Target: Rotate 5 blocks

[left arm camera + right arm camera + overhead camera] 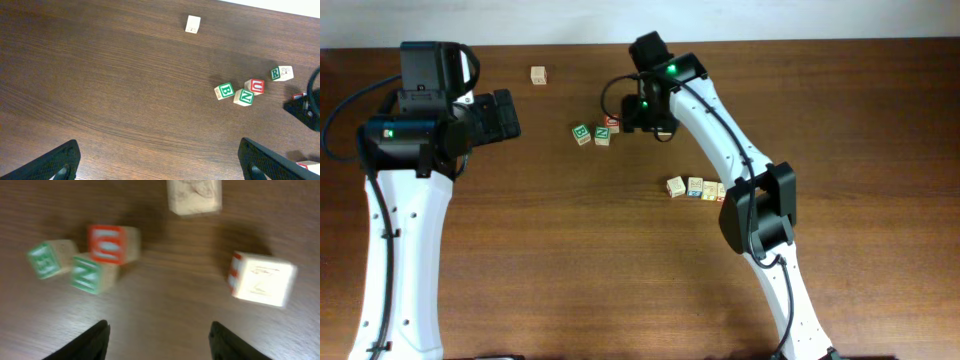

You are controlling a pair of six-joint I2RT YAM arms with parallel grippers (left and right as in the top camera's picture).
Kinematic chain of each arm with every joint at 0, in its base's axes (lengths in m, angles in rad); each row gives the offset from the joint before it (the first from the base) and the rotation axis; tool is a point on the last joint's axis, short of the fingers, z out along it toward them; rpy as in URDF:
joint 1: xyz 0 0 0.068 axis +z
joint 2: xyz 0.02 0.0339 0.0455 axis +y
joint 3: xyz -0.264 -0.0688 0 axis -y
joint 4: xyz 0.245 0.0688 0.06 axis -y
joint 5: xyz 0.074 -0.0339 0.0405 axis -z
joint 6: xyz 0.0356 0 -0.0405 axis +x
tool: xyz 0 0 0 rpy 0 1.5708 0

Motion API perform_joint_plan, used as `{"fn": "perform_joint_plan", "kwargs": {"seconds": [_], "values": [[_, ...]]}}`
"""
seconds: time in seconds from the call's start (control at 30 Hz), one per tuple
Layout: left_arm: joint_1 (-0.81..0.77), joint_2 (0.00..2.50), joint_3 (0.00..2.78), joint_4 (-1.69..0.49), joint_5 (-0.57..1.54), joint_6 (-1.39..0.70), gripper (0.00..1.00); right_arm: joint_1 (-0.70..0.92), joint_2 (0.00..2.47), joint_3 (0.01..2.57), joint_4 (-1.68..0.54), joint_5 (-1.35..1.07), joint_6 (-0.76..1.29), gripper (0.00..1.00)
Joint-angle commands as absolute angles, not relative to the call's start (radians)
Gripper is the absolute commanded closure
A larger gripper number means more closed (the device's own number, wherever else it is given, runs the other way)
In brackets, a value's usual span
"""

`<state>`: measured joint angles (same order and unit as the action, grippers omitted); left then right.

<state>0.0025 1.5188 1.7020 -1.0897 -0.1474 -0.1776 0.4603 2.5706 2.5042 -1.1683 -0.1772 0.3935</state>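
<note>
Crowding's the danger: right gripper [159, 329], jaws open and empty, hovers beside the touching N block [90, 274] and U block [107, 244]; one finger could bump both. Left gripper [157, 150] sits open, well apart.

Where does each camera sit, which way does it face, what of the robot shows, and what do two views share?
Overhead: fixed above the table, looking straight down; left arm and right arm both show.
Left wrist: on the left arm, looking down across the table at the B block; left end effector open at the bottom.
Right wrist: close above the N block, facing down, blurred; right end effector open at the bottom.
Shared: the red U block appears in all three.
</note>
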Motion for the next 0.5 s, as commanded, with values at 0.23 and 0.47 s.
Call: {"fn": "perform_joint_plan", "kwargs": {"seconds": [0.23,0.47], "values": [[0.008,1.526,1.719,-1.091,-0.158,-0.19,0.01,0.564,2.644,2.523,-1.0,-0.062,0.559,0.34],[0.008,1.526,1.719,-1.091,-0.158,-0.19,0.01,0.577,2.678,2.522,-0.97,-0.048,0.559,0.34]]}}
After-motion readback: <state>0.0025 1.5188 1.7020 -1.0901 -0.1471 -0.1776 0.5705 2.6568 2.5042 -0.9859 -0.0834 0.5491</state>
